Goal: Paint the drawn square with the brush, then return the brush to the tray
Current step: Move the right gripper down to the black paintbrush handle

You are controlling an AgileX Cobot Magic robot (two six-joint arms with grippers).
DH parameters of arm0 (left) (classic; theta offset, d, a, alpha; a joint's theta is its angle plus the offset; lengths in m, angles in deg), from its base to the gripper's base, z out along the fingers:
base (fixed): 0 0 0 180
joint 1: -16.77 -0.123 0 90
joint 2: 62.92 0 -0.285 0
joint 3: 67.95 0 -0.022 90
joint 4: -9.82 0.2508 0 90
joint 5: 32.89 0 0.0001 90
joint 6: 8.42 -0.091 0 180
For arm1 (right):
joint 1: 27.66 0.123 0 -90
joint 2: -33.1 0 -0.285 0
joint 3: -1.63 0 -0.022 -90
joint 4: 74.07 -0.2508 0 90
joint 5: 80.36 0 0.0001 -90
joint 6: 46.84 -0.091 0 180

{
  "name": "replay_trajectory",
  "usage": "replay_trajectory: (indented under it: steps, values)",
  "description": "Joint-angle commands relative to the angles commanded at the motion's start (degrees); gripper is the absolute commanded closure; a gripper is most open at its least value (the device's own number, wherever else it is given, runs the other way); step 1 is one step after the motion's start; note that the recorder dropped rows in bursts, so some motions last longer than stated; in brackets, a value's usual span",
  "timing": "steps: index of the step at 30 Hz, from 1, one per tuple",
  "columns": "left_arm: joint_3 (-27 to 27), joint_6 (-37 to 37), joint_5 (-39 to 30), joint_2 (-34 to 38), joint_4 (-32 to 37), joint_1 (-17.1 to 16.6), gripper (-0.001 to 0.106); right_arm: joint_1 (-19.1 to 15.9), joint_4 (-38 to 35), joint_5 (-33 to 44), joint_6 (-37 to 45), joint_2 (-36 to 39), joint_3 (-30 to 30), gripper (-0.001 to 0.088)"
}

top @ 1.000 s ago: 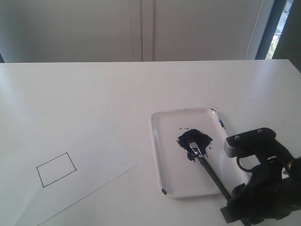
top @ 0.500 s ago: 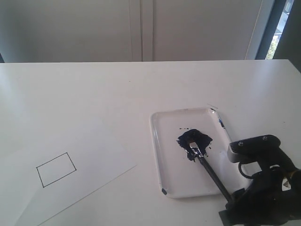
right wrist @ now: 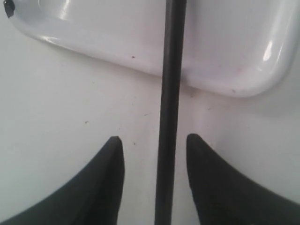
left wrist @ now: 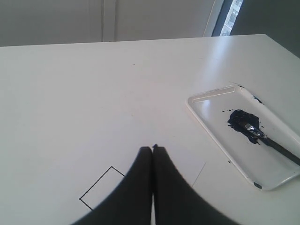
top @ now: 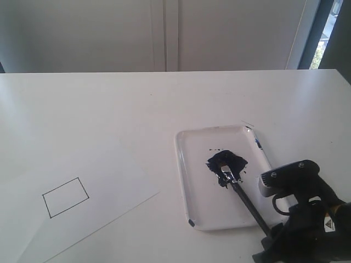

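Observation:
The brush [top: 241, 193] lies with its dark tip in the paint blot [top: 226, 162] of the white tray [top: 189, 181], its black handle sticking out over the tray's near rim. My right gripper [right wrist: 153, 140] is open, one finger on each side of the handle [right wrist: 168, 117], with a gap on both sides. In the exterior view that arm [top: 307, 224] sits at the bottom right. The drawn square [top: 65, 196] is blank on the paper sheet [top: 109, 181]. My left gripper [left wrist: 153, 149] is shut and empty, held high and nearly level, out of the exterior view.
The paper sheet lies at the front left of the white table, the tray [left wrist: 211, 126] to its right. A dark speck [top: 191, 222] sits on the tray's near corner. A wall and a window strip [top: 323, 33] stand behind the table.
The right arm has shifted slightly left and lower over the brush handle. Brush, tray and paper have not moved.

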Motion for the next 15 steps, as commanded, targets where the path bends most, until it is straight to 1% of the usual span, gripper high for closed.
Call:
replay_trajectory:
  steps: [3,6,8,11,15]
  values:
    - [0.00,0.01,-0.11,0.00,0.00,0.00,0.105,0.00,0.00,-0.60,-0.60,2.43,0.00,0.0459]
    - [0.00,0.01,-0.22,0.00,0.00,0.00,0.105,0.00,0.00,-3.39,-1.12,4.74,0.00,0.0466]
    - [0.00,0.01,-0.22,0.00,0.00,0.00,0.105,0.00,0.00,-4.25,-1.12,5.36,0.00,0.0489]
    - [0.00,-0.03,-0.23,0.00,0.11,0.00,0.105,0.00,0.00,-6.10,-1.12,6.11,0.00,0.0490]
    - [0.00,-0.03,-0.23,0.00,0.11,0.00,0.105,0.00,0.00,-6.39,-1.12,8.74,0.00,0.0490]
